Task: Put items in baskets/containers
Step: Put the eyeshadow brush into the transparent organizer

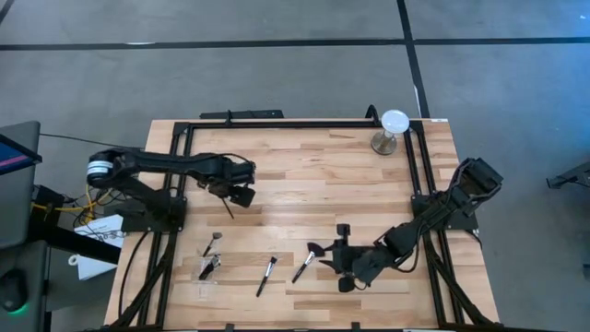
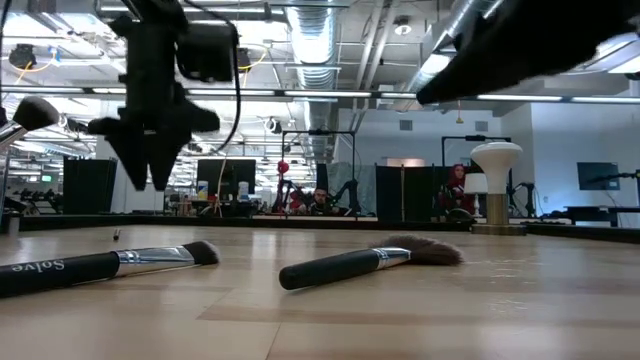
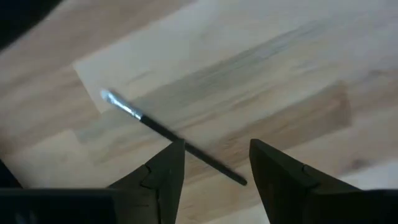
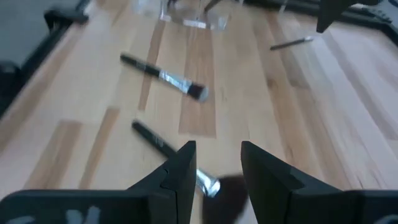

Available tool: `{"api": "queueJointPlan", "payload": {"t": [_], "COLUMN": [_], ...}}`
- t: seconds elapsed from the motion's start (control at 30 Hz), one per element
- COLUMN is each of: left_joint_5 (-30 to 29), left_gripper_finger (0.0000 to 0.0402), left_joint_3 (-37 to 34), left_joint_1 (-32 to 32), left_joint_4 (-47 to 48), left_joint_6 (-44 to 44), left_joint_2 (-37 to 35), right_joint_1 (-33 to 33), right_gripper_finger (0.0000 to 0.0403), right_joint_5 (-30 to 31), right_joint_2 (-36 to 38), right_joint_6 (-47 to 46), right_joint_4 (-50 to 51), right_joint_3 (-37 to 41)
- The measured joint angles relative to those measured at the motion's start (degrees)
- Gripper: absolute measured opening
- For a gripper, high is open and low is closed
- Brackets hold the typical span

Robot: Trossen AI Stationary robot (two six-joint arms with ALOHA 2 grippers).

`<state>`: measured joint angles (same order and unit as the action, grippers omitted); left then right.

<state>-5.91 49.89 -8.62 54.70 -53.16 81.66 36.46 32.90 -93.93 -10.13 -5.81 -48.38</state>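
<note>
Left gripper (image 3: 214, 163) spread above thin brush (image 3: 168, 134); right gripper (image 4: 214, 165) spread over fan brush (image 1: 308, 260) on table (image 1: 304, 175).

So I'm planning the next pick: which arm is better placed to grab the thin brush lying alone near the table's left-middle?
The left. Its pincer hangs open right above that thin brush, which shows between its fingers in the left wrist view. The right pincer is across the table, over the fan brush.

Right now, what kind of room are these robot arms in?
Probably a big robotics lab or workshop. Bare pipes and ducts run across the ceiling, other stations with monitors sit behind the wooden table, and people work there.
</note>
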Motion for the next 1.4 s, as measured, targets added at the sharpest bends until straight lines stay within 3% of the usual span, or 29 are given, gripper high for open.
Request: {"api": "queueJointPlan", "payload": {"t": [0.2, 0.43, 0.9, 1.13, 1.4], "left_joint_5": [4.9, 3.4, 1.6, 2.7, 2.9], "left_gripper_finger": [0.0195, 0.0209, 0.0171, 0.0168, 0.0168], "left_joint_3": [0.0, -0.1, -8.0, -10.2, -12.4], "left_joint_1": [-3.4, -7.1, -6.6, -6.4, -7.3], "left_joint_4": [0.0, -0.6, -2.2, -8.4, -9.1], "left_joint_6": [-4.3, -4.7, -16.5, -17.6, -18.1], "left_joint_2": [5.0, 3.1, 0.2, 0.2, 0.2], "right_joint_1": [1.8, 1.8, -2.0, -3.4, -5.9], "right_gripper_finger": [0.0118, 0.0118, 0.0118, 0.0118, 0.0118], "right_joint_5": [0.0, 0.1, 0.2, 0.1, 0.0], "right_joint_2": [0.0, 0.0, 0.0, 0.0, 0.0], "right_joint_6": [0.4, 3.2, 9.2, 12.3, 16.4], "right_joint_4": [5.4, 7.6, 8.4, 8.9, 8.8], "right_joint_3": [0.0, 0.0, 0.9, 0.9, 0.9]}}
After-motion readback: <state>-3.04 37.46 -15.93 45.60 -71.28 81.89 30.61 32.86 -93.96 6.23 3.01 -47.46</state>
